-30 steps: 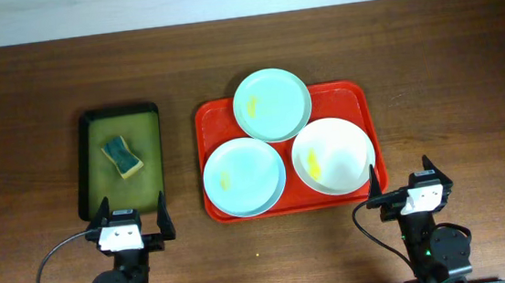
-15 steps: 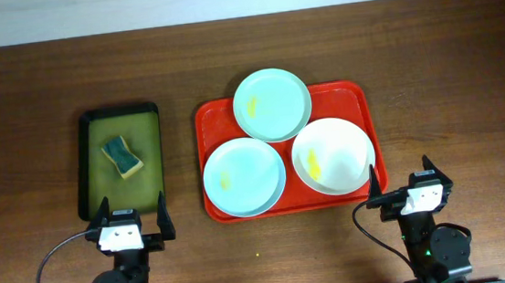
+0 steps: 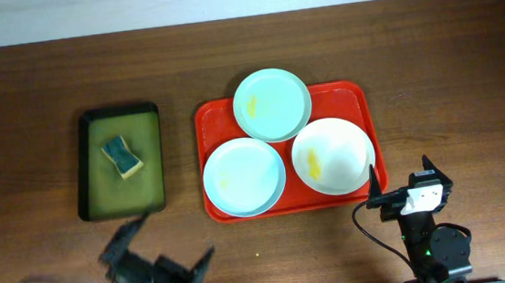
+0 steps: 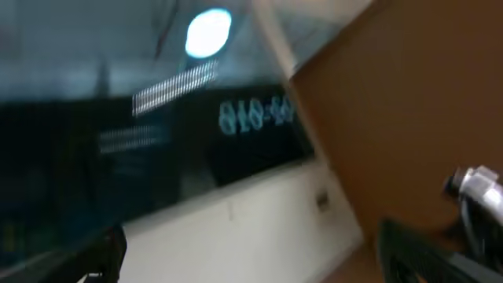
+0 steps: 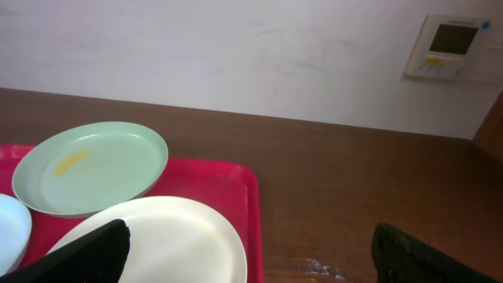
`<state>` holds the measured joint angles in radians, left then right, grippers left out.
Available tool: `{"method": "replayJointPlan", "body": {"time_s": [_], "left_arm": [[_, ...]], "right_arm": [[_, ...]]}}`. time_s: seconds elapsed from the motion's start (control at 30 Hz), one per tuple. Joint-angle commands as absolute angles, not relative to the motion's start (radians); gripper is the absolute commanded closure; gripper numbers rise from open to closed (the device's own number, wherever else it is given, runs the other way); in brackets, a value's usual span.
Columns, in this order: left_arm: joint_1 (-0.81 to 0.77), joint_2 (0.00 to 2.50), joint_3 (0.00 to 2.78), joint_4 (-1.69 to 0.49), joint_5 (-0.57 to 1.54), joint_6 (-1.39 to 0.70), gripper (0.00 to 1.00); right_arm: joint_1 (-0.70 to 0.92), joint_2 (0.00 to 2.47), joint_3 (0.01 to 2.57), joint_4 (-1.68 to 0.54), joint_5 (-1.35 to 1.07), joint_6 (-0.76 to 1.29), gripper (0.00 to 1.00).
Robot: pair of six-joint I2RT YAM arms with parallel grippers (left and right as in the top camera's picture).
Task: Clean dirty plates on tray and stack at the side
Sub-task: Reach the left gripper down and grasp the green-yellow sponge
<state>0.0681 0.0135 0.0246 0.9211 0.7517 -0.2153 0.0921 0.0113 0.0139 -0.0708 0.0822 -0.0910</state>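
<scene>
Three plates lie on the red tray [image 3: 206, 118]: a mint plate [image 3: 272, 103] at the back, overhanging the rim, a pale blue plate [image 3: 244, 176] at front left and a white plate [image 3: 332, 156] at front right, each with a yellow smear. My right gripper [image 3: 401, 180] is open and empty, just in front of the tray's right corner. Its view shows the white plate [image 5: 157, 236], the mint plate [image 5: 90, 167], the tray [image 5: 232, 185] and the open fingers [image 5: 251, 259]. My left gripper [image 3: 162, 257] is open, empty and blurred near the front edge. Its view [image 4: 251, 255] shows only the room and the open fingers.
A black-rimmed olive-green tray [image 3: 90, 165] at the left holds a blue and yellow sponge [image 3: 122, 157]. Bare wooden table surrounds both trays. A wall panel [image 5: 449, 45] hangs on the wall behind the table.
My left arm has swung from its resting pose, turned to the right and is blurred with motion. The right arm and the plates have not moved.
</scene>
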Motion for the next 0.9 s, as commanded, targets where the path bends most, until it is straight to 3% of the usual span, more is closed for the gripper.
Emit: {"method": "replayJointPlan", "body": {"time_s": [0.0, 0.13, 0.27, 0.37, 0.53, 0.7, 0.87], "left_arm": [[0.065, 0.014, 0.119, 0.871, 0.651, -0.265, 0.01], [0.066, 0.105, 0.372, 0.434, 0.635, -0.151, 0.01], [0.066, 0.383, 0.743, -0.199, 0.655, 0.076, 0.01], [0.066, 0.610, 0.965, -0.500, 0.741, 0.133, 0.01], [0.066, 0.839, 1.118, -0.664, 0.688, 0.132, 0.01], [0.068, 1.096, 1.222, -0.874, 0.252, 0.057, 0.01], [0.075, 1.318, 1.254, -0.922, 0.008, 0.056, 0.01]], "right_arm": [[0.084, 0.009, 0.006, -0.074, 0.091, -0.100, 0.02], [0.084, 0.009, 0.006, -0.074, 0.091, -0.100, 0.01], [0.084, 0.009, 0.006, -0.074, 0.091, -0.100, 0.01], [0.084, 0.011, 0.006, -0.074, 0.091, -0.101, 0.01], [0.084, 0.013, 0.006, -0.074, 0.091, -0.100, 0.01], [0.084, 0.013, 0.006, -0.074, 0.091, -0.100, 0.01], [0.084, 0.013, 0.006, -0.074, 0.091, -0.100, 0.02]]}}
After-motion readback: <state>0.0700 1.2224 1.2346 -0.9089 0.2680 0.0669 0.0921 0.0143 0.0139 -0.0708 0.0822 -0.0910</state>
